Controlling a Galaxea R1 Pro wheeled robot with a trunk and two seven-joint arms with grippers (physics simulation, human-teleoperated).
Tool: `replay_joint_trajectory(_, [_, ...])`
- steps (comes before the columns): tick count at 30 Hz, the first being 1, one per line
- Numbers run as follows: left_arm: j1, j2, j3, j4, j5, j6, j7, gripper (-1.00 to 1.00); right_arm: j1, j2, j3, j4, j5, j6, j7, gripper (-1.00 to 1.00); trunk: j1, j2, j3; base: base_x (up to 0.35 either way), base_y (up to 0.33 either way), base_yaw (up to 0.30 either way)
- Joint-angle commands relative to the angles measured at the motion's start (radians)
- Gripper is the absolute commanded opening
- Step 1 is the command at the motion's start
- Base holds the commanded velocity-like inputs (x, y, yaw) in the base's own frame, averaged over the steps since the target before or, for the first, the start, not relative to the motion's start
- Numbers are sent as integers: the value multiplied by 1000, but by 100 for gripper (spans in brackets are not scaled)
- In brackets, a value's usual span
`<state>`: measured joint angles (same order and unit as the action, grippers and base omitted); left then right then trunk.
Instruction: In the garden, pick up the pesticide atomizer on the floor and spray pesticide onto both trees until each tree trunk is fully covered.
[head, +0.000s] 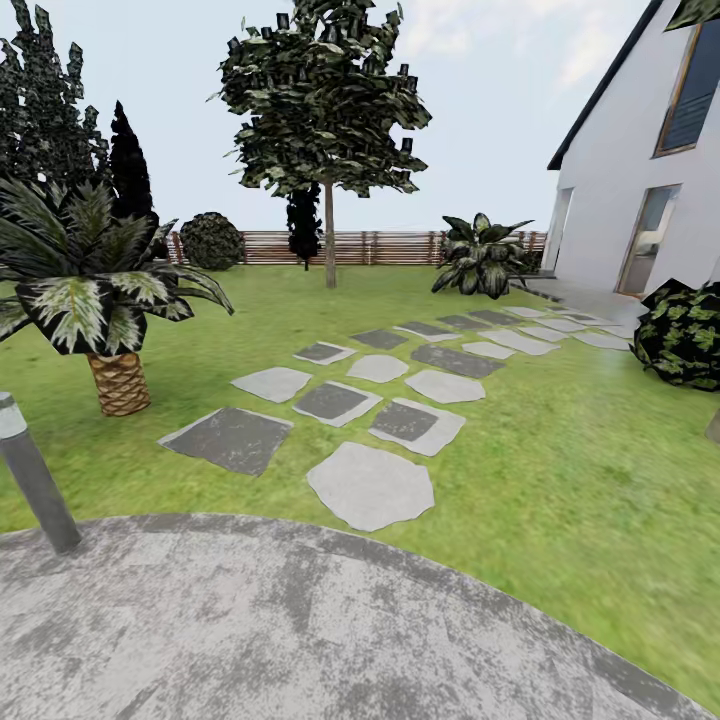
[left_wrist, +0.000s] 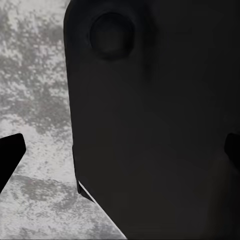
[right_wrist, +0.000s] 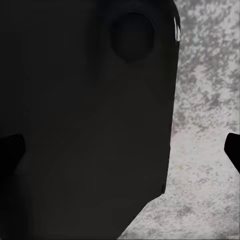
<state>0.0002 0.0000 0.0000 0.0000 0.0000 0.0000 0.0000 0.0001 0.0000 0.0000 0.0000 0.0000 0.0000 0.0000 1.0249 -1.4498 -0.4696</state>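
Nothing sprayed yet: tree (head: 329, 235) stands far past both grippers' fingers, whose spread I cannot tell; bottle unfound.

Robot body: large matte black panel (left_wrist: 150, 125) with round recess (left_wrist: 111, 34) and rounded edge; same black panel (right_wrist: 90, 125) and recess (right_wrist: 131, 36) on the right side

Green grass lawn (head: 560, 470) crossed by pale and dark grey stepping stones (head: 370, 485). Mottled grey paving (head: 250, 620) in front. A tree (head: 322, 95) with dark green crown and pale grey-brown trunk (head: 329, 240). Brown slatted fence (head: 390, 247), white house (head: 620, 180), and a palm (head: 90, 270) with a tan scaly trunk. Pale blue sky (head: 500, 100).
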Motion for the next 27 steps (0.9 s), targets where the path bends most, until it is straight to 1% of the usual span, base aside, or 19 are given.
replay_joint_trajectory(1, [3,-3,2,-3,3,-1,-5,100,-6,6,1,-6,2,-5,-3,100,0,0,0,0,0,0])
replay_joint_trajectory(7, [3,-2,4,1,4,1,-4,100,-8,39,1,-25,2,-7,-3,100,0,0,0,0,0,0])
replay_joint_trajectory(9, [3,1,5,-2,5,0,-1,100,-8,45,1,-37,2,-18,-3,100,0,0,0,0,0,0])
replay_joint_trajectory(12, [2,9,19,-4,18,-2,8,100,-8,48,1,-46,4,-35,-3,100,0,0,0,0,0,0])
replay_joint_trajectory(15, [0,16,36,-17,29,-4,11,100,-8,48,1,-48,4,-52,-3,100,0,0,0,0,0,0])
replay_joint_trajectory(20, [-3,19,39,-45,27,-4,11,100,-8,42,1,-70,6,-80,-4,100,0,0,0,0,0,0])
replay_joint_trajectory(23, [-4,20,35,-62,21,-4,11,100,-8,29,1,-87,14,-96,-2,100,0,0,0,0,0,0])
replay_joint_trajectory(27, [-6,22,33,-84,18,-4,2,100,-8,7,2,-110,36,-119,-1,100,0,0,0,0,0,0])
